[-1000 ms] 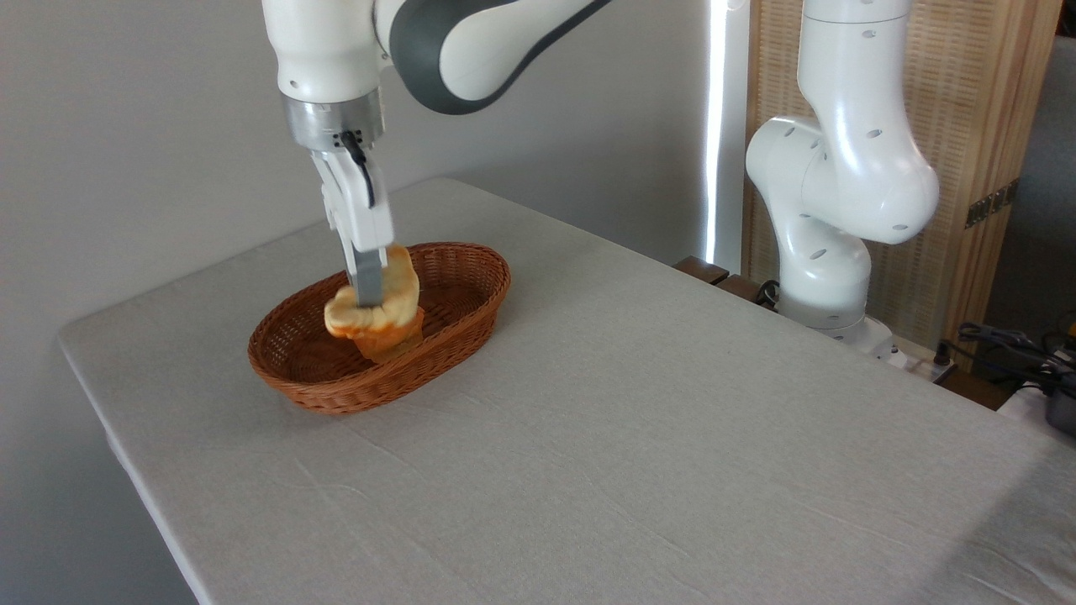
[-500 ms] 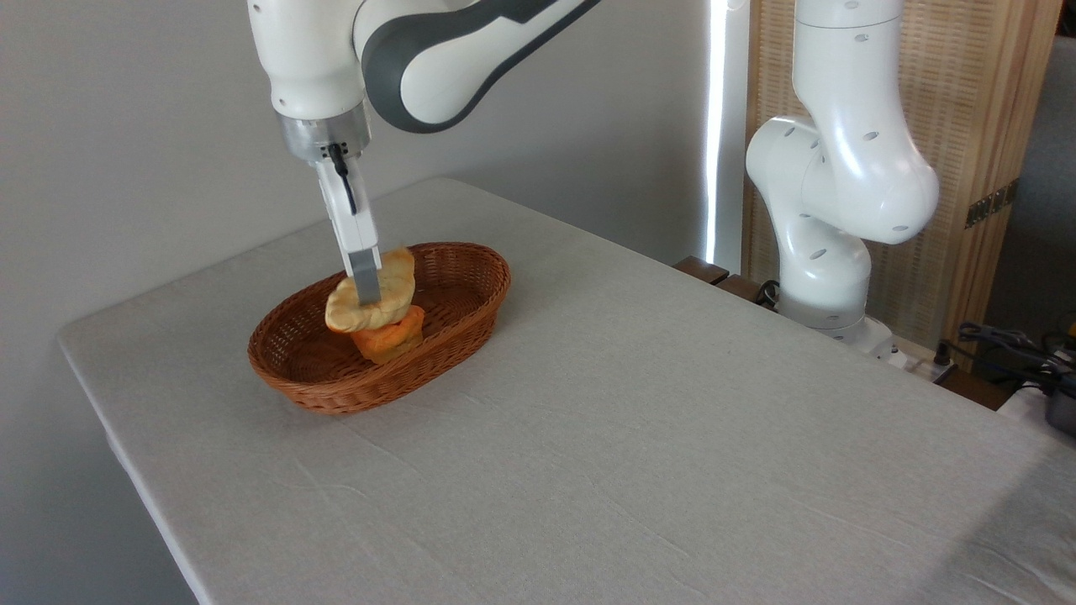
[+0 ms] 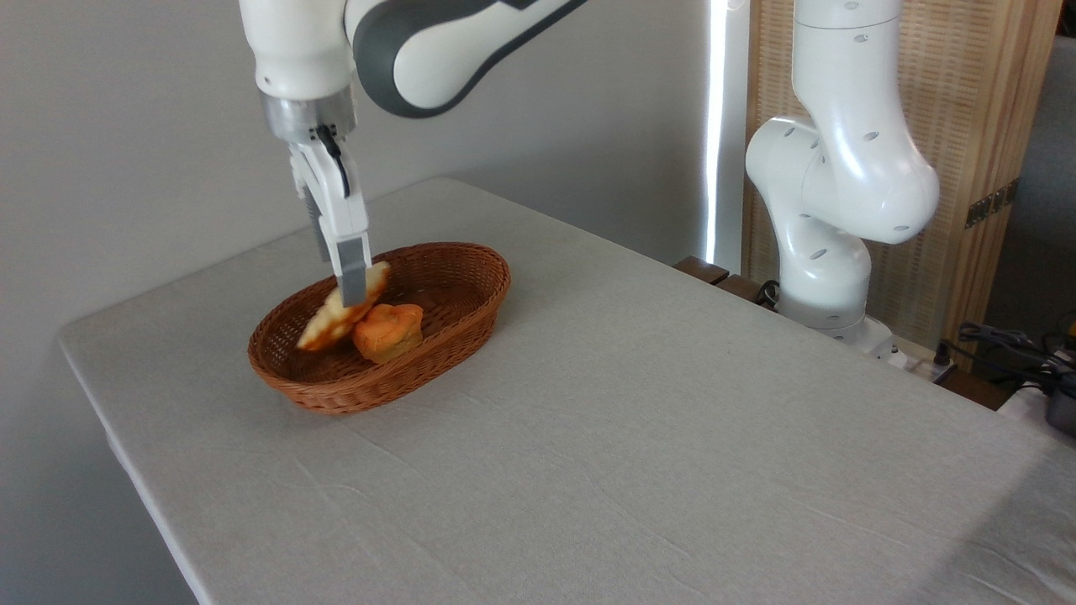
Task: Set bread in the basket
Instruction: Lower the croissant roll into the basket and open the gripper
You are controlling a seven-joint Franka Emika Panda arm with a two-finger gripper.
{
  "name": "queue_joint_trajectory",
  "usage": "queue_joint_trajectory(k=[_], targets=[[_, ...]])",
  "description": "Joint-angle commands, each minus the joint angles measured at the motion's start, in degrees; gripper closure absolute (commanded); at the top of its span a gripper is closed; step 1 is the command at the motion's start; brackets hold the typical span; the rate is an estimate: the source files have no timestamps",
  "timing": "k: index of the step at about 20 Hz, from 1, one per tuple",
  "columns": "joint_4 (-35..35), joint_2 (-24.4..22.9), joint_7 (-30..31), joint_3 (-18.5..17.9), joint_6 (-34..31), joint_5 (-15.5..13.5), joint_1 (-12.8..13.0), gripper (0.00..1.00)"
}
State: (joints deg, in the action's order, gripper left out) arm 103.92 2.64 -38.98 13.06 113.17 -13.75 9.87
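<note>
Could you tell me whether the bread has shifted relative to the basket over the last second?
Yes. The bread has swung left and now tilts down toward the left end of the basket, clear of the orange muffin.

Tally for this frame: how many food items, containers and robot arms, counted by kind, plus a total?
Food: 2, the bread at the pincer and an orange muffin-like piece.
Containers: 1, the basket.
Robot arms: 1.
Total: 4.
</note>
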Motion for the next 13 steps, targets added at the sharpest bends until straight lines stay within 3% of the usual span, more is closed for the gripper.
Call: queue_joint_trajectory(k=[1, 8, 13], targets=[[-1.35, -1.31, 1.02, -3.38, -2.42, -0.15, -0.38, 0.00], [-4.07, -2.90, 0.40, -12.52, -9.00, 3.72, -0.38, 0.00], [-5.48, -2.38, 0.05, -16.21, -10.60, 10.57, -0.47, 0.00]])
